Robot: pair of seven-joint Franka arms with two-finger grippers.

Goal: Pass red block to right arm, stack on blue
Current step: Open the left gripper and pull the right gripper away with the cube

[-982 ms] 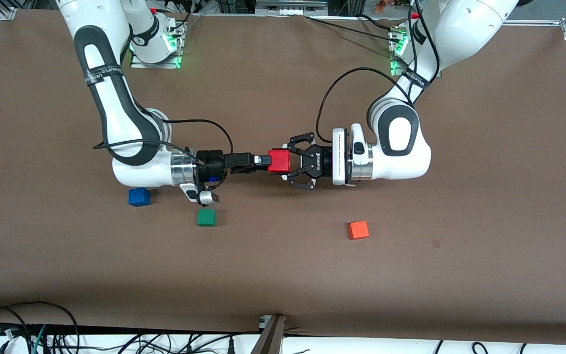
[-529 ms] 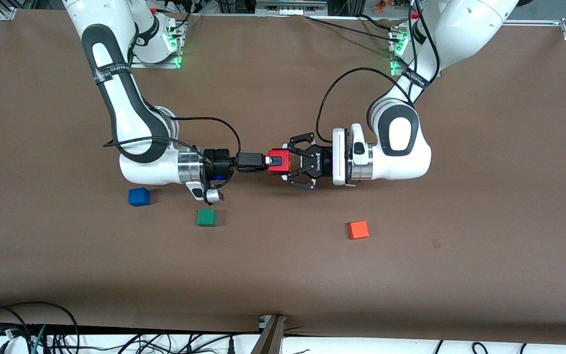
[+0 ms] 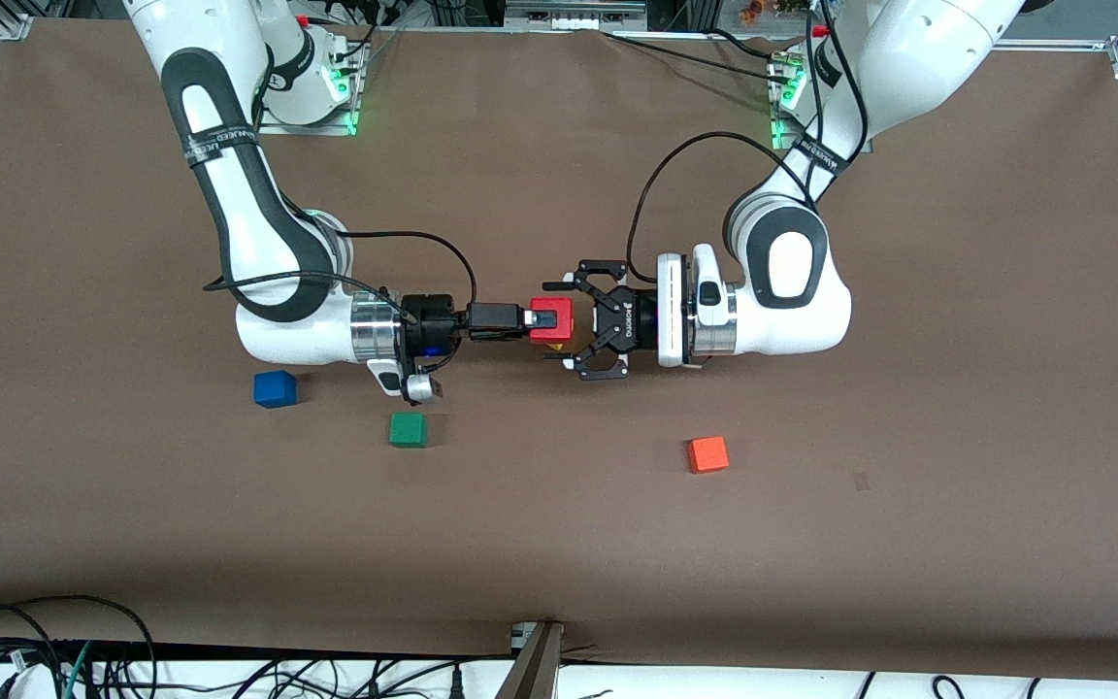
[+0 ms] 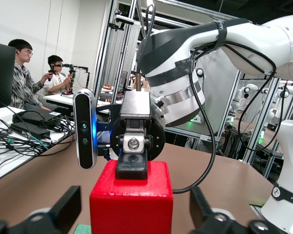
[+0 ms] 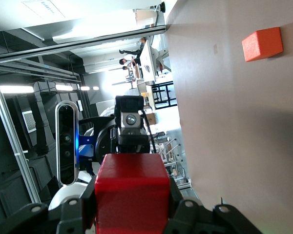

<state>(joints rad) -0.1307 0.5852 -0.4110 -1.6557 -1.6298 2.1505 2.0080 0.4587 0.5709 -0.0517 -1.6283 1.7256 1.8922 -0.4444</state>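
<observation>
The red block (image 3: 554, 313) hangs in the air over the middle of the table, between the two grippers, which face each other. My right gripper (image 3: 542, 320), slim and black, is shut on the red block (image 5: 132, 195), its fingers pressed against two sides. My left gripper (image 3: 556, 322), the wide claw, is open. Its fingers (image 4: 68, 209) stand well clear on either side of the red block (image 4: 132, 200). The blue cube (image 3: 275, 388) sits on the table under the right arm's wrist, toward the right arm's end.
A green cube (image 3: 408, 429) lies nearer the front camera than the blue one. An orange-red cube (image 3: 707, 453) lies toward the left arm's end. A bit of yellow (image 3: 556, 347) shows on the table beneath the red block.
The right gripper slid onto the red block and shut on it. The left gripper's claw then spread open, letting the block go. Neither arm has otherwise shifted much.
</observation>
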